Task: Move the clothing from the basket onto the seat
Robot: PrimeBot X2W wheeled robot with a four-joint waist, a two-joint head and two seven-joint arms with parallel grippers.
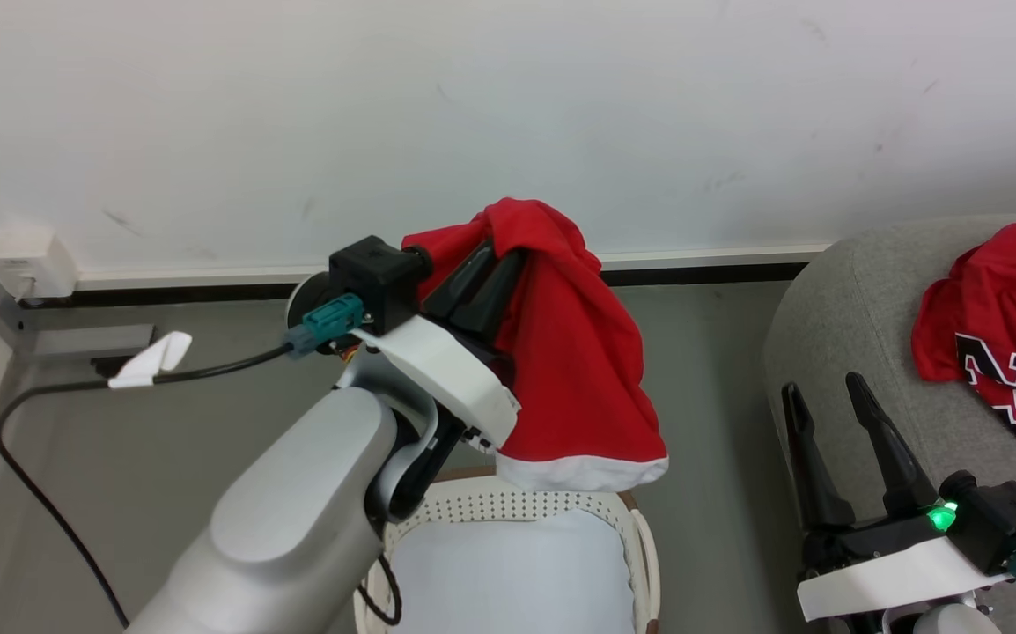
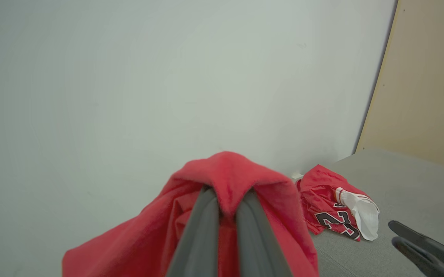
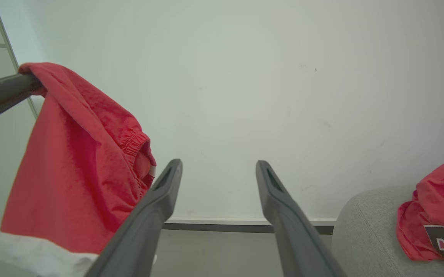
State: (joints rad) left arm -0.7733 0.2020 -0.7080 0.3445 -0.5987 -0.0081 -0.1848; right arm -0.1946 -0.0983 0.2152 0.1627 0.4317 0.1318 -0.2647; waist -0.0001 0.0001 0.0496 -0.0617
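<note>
Red shorts (image 1: 578, 370) w/ white hem — crumpled, hanging over basket (image 1: 508, 509).

seat (image 1: 860, 352): jersey (image 1: 992, 326) lying on it | floor (image 1: 165, 458): basket (image 1: 490, 506) on it

1. Black numerals edged in white on the red jersey (image 2: 318, 192), lying crumpled on the grey seat (image 2: 410, 181). The left wrist view reads them as "23", creased.
2. In the head view the same number sits folded on the seat and is partly cut off.
3. The right wrist view shows only a corner of one digit, which is unreadable.
</note>
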